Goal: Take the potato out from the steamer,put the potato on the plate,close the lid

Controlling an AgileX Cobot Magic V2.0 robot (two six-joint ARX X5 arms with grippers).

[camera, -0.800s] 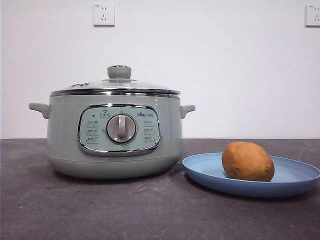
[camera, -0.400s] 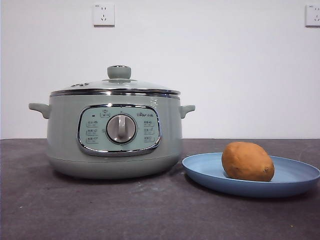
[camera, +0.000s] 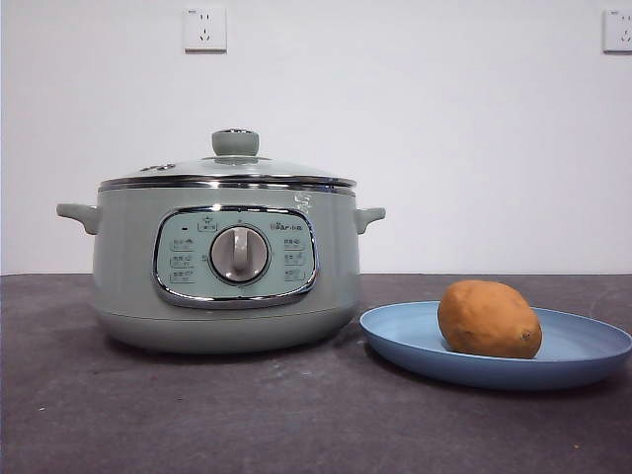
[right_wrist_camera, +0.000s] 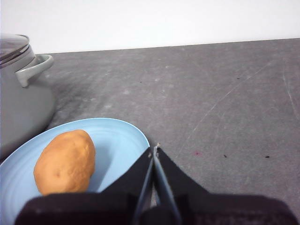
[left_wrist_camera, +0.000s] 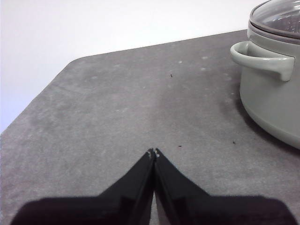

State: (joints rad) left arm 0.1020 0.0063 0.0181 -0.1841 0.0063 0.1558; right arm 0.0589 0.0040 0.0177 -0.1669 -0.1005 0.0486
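We see the potato (camera: 489,319) lying on the blue plate (camera: 583,357), just beside the steamer (camera: 225,267) — its lid (camera: 229,168) sits closed on top. Both arms wait over the dark table (camera: 197,415): the left gripper (left_wrist_camera: 153,152) and right gripper (right_wrist_camera: 153,149) each have jaws pressed together, holding nothing.

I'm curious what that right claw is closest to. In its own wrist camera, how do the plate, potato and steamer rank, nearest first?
Measured from the right gripper, jaws shut:
1. Plate: its rim lies right beside the jaw tips.
2. Potato: lying on the plate, further in from that rim.
3. Steamer: beyond the plate's far side, lid on.
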